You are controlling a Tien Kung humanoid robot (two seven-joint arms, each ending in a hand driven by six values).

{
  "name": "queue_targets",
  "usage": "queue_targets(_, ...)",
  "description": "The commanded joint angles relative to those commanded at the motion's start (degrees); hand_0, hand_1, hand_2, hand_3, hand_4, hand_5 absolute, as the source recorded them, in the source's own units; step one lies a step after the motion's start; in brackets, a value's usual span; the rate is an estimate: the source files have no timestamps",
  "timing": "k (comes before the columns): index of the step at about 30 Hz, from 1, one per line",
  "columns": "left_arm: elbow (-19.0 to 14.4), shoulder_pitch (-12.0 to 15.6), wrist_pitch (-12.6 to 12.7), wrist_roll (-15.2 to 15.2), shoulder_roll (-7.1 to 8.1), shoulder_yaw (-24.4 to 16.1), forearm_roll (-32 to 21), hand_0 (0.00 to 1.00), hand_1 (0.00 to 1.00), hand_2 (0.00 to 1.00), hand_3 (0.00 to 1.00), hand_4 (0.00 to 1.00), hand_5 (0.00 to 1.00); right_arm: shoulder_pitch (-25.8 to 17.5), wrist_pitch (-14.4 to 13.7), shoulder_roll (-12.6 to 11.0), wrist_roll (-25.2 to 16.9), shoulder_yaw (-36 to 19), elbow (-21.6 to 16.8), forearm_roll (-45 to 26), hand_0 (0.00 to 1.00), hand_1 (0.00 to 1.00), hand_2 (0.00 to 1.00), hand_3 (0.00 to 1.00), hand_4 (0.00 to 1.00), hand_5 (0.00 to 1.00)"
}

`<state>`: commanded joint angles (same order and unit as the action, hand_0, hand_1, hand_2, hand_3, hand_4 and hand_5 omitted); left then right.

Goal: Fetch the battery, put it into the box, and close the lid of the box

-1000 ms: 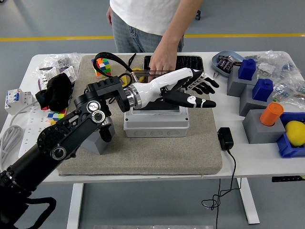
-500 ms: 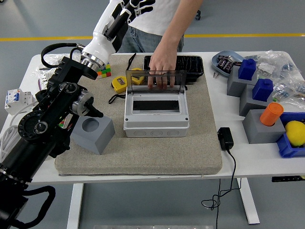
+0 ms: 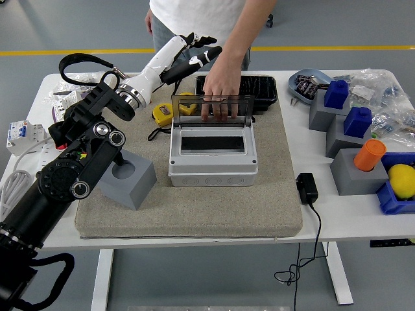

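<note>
Since half a second ago, the left hand (image 3: 194, 48) has come down from the top of the picture. It now hangs in the air behind the box (image 3: 213, 162), toward its back left corner. Its fingers (image 3: 206, 40) are spread and point to the right. They hold nothing. The black arm reaches up to it from left of the box, passing over a grey block (image 3: 133, 181) that sits just left of the box.

The box stands in the middle of the desk (image 3: 350, 207). Its dark lid (image 3: 212, 107) stands up at the back edge, so the box is open. A person's hand (image 3: 220, 87) reaches down behind the lid, its fingers showing through it, just as it did before.

No battery shows inside the box. Well to the right of the box, at the back, is a blue-grey dish (image 3: 293, 81) with small dark things in it. These may be the batteries, but they are too small to tell.

If so, the battery lies to the right of the fingers, with the person's arm in between. The left hand would have to reach a long way across. The right arm would likely be closer, but it cannot be seen.
</note>
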<state>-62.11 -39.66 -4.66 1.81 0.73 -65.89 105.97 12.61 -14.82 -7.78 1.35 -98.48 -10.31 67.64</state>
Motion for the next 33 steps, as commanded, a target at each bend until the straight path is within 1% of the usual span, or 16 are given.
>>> queue_targets(1,0.11,-0.02,-0.22,-0.13,0.08,0.23,2.23,0.966,0.866,0.781,0.732,0.998,0.998,-0.04,0.01,0.0,0.0,0.01,0.0,0.01,0.818,0.787,0.759,0.801,0.998,0.998)
queue_targets(4,0.51,-0.22,-1.3,-0.72,0.35,0.96,9.68,0.966,0.866,0.781,0.732,0.998,0.998,-0.18,0.03,0.05,0.0,0.09,0.0,0.01,0.818,0.787,0.759,0.801,0.998,0.998)
queue_targets(5,1.03,-0.54,-2.36,-1.26,0.65,1.61,12.29,0.966,0.866,0.781,0.732,0.998,0.998,-0.2,0.03,0.07,-0.03,0.18,0.0,-0.05,0.818,0.787,0.759,0.801,0.998,0.998)
queue_targets(7,1.55,-0.89,-3.49,-1.84,1.16,2.56,16.76,0.968,0.856,0.768,0.714,0.998,0.998,-0.19,0.0,0.08,-0.11,0.39,0.0,-0.26,0.818,0.786,0.759,0.801,0.998,0.998)
queue_targets(10,1.79,-1.11,-4.4,-2.37,1.62,3.45,24.03,0.968,0.856,0.768,0.714,0.998,0.998,-0.14,-0.02,0.05,-0.07,0.3,0.0,-0.19,0.818,0.786,0.759,0.801,0.998,0.998)
queue_targets(12,1.74,-1.01,-4.58,-2.37,1.64,3.49,24.03,0.968,0.856,0.768,0.714,0.998,0.998,-0.17,-0.02,0.02,-0.03,0.22,0.0,-0.12,0.818,0.786,0.759,0.801,0.998,0.998)
queue_targets(13,1.62,-0.92,-4.63,-2.3,1.62,3.44,24.03,0.972,0.851,0.759,0.672,0.998,0.998,-0.21,-0.01,0.01,0.03,0.06,0.0,0.02,0.815,0.786,0.758,0.802,0.998,0.998)
queue_targets(18,0.92,-0.68,-4.56,-1.86,1.69,3.6,24.03,0.972,0.851,0.759,0.672,0.998,0.998,-0.25,0.0,0.02,0.09,-0.12,0.0,0.13,0.815,0.786,0.758,0.802,0.998,0.998)
queue_targets(19,0.85,-0.66,-4.55,-1.82,1.71,3.65,24.03,0.973,0.844,0.753,0.597,0.998,0.998,-0.24,0.0,0.02,0.08,-0.09,0.0,0.1,0.814,0.785,0.758,0.802,0.998,0.998)
queue_targets(22,0.21,-0.51,-4.83,-1.75,1.87,4.07,24.03,0.973,0.844,0.753,0.597,0.998,0.998,-0.14,-0.07,0.04,-0.05,0.1,0.0,-0.14,0.814,0.785,0.758,0.802,0.998,0.998)
queue_targets(24,-0.27,-0.44,-5.4,-2.0,2.03,4.42,24.03,0.973,0.844,0.753,0.597,0.998,0.998,-0.08,-0.11,0.03,-0.08,0.16,0.0,-0.24,0.814,0.785,0.758,0.802,0.998,0.998)
queue_targets(25,-0.49,-0.38,-5.83,-2.19,2.11,4.54,24.03,0.961,0.826,0.732,0.514,0.998,0.998,-0.05,-0.12,0.01,-0.09,0.15,0.0,-0.25,0.814,0.785,0.758,0.802,0.998,0.998)
queue_targets(30,-1.98,0.13,-7.22,-2.82,2.61,5.01,23.79,0.961,0.826,0.732,0.514,0.998,0.998,-0.03,-0.14,-0.06,0.04,-0.21,0.0,0.0,0.814,0.785,0.758,0.802,0.998,0.998)
queue_targets(31,-2.32,0.21,-7.59,-3.0,2.74,5.17,23.33,0.961,0.826,0.732,0.514,0.998,0.998,-0.03,-0.14,-0.07,0.06,-0.29,0.0,0.06,0.814,0.785,0.758,0.802,0.998,0.998)
queue_targets(32,-2.88,0.3,-8.07,-3.29,2.94,5.47,22.14,0.923,0.805,0.718,0.491,0.998,0.998,-0.04,-0.12,-0.08,0.06,-0.28,0.0,0.02,0.814,0.785,0.758,0.802,0.998,0.998)
queue_targets(33,-3.38,0.38,-8.6,-3.63,3.11,5.74,20.87,0.923,0.805,0.718,0.491,0.998,0.998,-0.05,-0.1,-0.08,0.05,-0.3,0.0,0.01,0.814,0.785,0.758,0.802,0.998,0.998)
